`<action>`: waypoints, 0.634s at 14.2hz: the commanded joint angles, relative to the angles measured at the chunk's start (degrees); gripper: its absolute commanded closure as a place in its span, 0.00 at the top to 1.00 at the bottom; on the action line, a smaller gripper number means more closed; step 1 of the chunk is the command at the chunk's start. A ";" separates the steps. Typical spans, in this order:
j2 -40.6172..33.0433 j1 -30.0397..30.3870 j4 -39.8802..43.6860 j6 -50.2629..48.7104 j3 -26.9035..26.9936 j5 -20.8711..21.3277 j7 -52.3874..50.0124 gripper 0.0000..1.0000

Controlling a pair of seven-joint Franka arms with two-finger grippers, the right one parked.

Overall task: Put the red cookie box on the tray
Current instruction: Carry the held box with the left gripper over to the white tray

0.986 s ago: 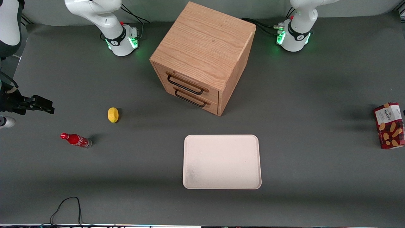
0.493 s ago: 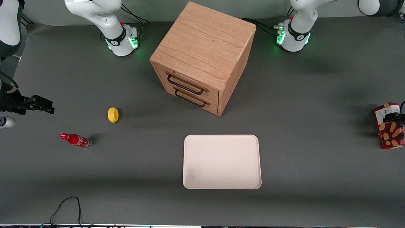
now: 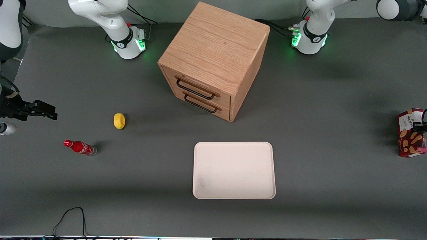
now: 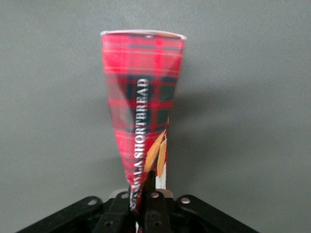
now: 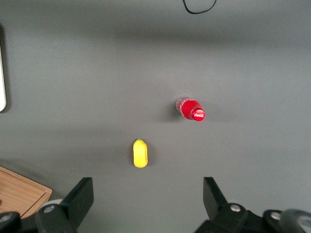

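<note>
Box shifts and tips since a second ago; gripper now on it.

Red cookie box sits at the working arm's end of the surface, well apart from the tray. Jaws pinch its narrow upper edge. Judged light, stiff cardboard, slightly slick; an edge grip may let it swing.

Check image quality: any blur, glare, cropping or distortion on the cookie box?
Front view: red cookie box sharp but cut by the frame edge, gripper barely visible there; soft shadows, no glare, tray evenly lit. Left wrist view: box strongly foreshortened, tapering toward the gripper; print softly blurred.
</note>
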 commanded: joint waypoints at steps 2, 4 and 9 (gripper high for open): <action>-4.83 -1.62 2.02 -4.61 -0.21 2.29 0.46 0.00; -10.36 -3.20 3.94 -14.51 -3.54 4.22 -0.85 0.00; -14.79 -10.74 15.79 -36.06 -10.41 4.93 -23.13 0.00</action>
